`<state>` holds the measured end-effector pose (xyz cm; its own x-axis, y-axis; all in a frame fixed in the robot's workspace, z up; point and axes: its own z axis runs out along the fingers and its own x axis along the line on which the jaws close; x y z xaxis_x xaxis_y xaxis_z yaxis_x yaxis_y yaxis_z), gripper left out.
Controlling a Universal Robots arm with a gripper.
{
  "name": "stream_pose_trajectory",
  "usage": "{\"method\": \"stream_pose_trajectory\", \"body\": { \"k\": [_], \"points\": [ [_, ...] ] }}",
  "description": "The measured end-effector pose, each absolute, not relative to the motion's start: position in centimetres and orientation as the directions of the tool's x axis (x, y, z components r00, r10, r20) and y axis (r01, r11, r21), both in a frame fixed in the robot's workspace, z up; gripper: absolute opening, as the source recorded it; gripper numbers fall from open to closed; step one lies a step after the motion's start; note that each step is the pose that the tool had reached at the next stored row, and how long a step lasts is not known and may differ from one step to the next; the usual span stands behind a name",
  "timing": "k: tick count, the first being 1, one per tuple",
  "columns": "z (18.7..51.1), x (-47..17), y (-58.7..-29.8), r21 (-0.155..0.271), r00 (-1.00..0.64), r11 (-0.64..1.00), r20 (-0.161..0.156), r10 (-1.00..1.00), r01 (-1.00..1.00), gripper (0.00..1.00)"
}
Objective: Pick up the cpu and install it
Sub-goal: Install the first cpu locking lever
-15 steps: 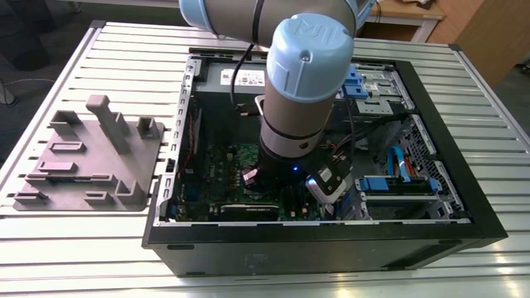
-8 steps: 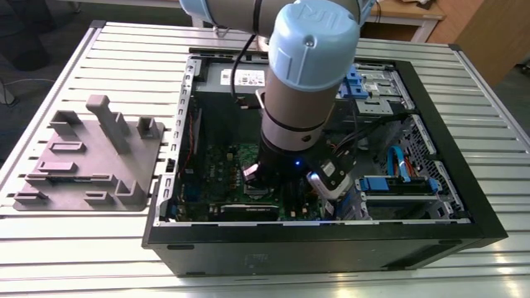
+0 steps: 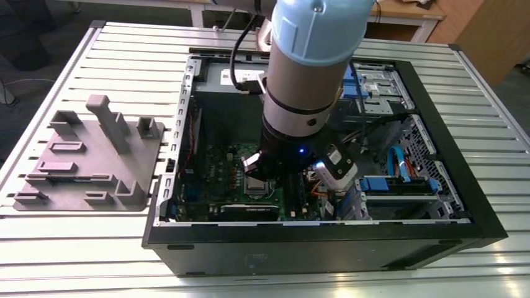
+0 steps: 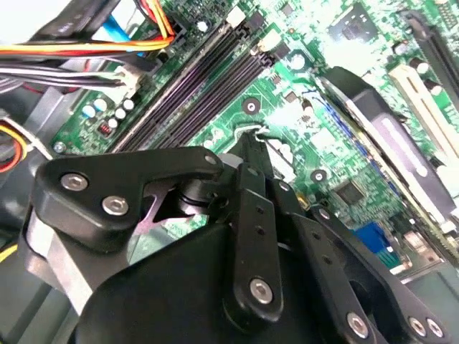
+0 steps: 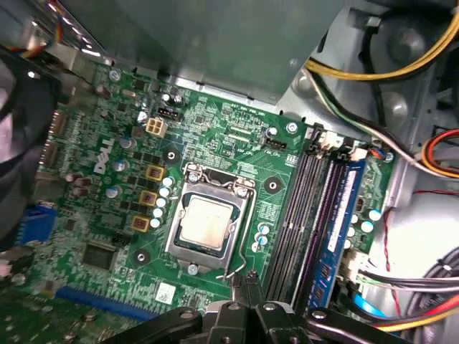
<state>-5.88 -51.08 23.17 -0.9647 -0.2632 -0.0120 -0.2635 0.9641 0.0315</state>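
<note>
From the exterior view's left, I see the grey fixture (image 3: 87, 158) on the slatted counter (image 3: 74, 248), well apart from the open computer case (image 3: 327, 245), where my arm reaches down onto the motherboard (image 3: 217, 167).

In the first wrist view the cpu (image 5: 206, 222) lies flat inside the metal-framed socket (image 5: 208, 218), its silver top showing and the frame folded over its edges. My worry is that it may not be fully seated. If it sits slightly askew, any press or sideways nudge from the pincer (image 5: 247, 281) could bend the contacts beneath. The thin socket lever (image 5: 240, 269) stands just beside the fingertips (image 4: 251, 147), and snagging it could drag the frame across the chip.

The pincer's fingers are drawn together to a narrow tip with nothing between them. They hang just past the socket's edge, near the memory slots (image 5: 308, 208). I cannot tell whether the tip touches the lever.
</note>
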Motion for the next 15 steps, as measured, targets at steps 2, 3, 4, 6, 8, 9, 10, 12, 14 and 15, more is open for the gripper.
{"method": "stream_pose_trajectory", "body": {
  "k": [2,3,4,6,8,9,10,12,14,15],
  "points": [
    [23.2,-5.9,-51.1,0.032,-0.965,0.964,-0.012,-0.263,-0.263,0.11],
    [23.2,-6.0,-51.0,0.032,-0.965,0.964,-0.012,-0.263,-0.263,0.11],
    [23.2,-6.2,-51.0,0.032,-0.965,0.964,-0.012,-0.263,-0.263,0.11],
    [23.1,-6.7,-50.8,0.032,-0.965,0.964,-0.012,-0.262,-0.262,0.11],
    [23.1,-7.3,-50.6,0.032,-0.965,0.965,-0.013,-0.261,-0.261,0.11],
    [23.1,-7.6,-50.5,0.032,-0.965,0.965,-0.013,-0.261,-0.261,0.11],
    [23.1,-7.8,-50.4,0.032,-0.965,0.965,-0.013,-0.261,-0.261,0.11],
    [23.1,-8.2,-50.2,0.032,-0.966,0.965,-0.013,-0.26,-0.26,0.11],
    [23.1,-8.4,-50.0,0.032,-0.966,0.965,-0.013,-0.26,-0.26,0.11],
    [23.2,-8.4,-50.0,0.032,-0.966,0.965,-0.012,-0.26,-0.26,0.11]
  ]
}}
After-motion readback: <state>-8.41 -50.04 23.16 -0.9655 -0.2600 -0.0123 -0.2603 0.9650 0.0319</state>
